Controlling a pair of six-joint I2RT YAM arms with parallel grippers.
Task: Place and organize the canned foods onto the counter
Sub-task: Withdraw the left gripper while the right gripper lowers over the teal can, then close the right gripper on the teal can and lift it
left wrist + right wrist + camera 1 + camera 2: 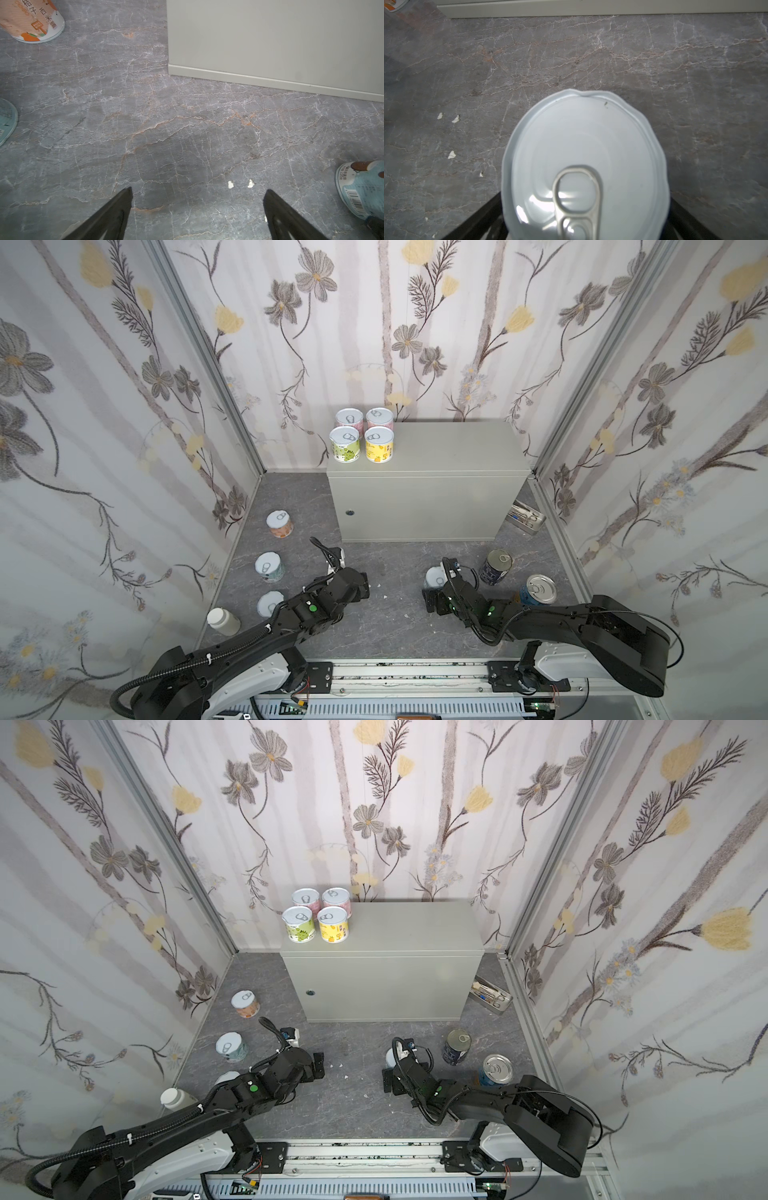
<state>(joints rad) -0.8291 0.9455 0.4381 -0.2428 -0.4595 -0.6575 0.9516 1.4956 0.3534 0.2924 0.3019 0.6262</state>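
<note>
- Floral wallpaper covers the three walls around a dark grey marbled floor (382, 626).
- At the back stands the counter (436, 448), a pale grey-green metal box with a small round lock on its front.
- Four short cans stand upright in a tight square on the counter's left end. A pink can (349, 419) and a second pink can (379, 418) are behind, with a green can (345, 445) and a yellow can (379, 444) in front.
- Along the left wall, on the floor, stand an orange can (279, 524), a pale blue can (269, 567) and a third short can (269, 603) partly hidden by the left arm.
- A white-capped bottle (223, 621) sits nearest the rail.
- The left gripper (197, 197) hangs over bare floor in front of the counter, its fingers spread wide with nothing between them.
- The right gripper (585, 193) straddles a silver-lidded can (583, 145) that stands upright on the floor. Its fingers are set wide, one on each side, and whether they touch the can's wall cannot be told.
- To the right of that can stand two larger ones, a dark navy can (495, 567) and a blue can (538, 590).
- A metal tray (525, 518) of utensils lies on the floor by the counter's right end.
</note>
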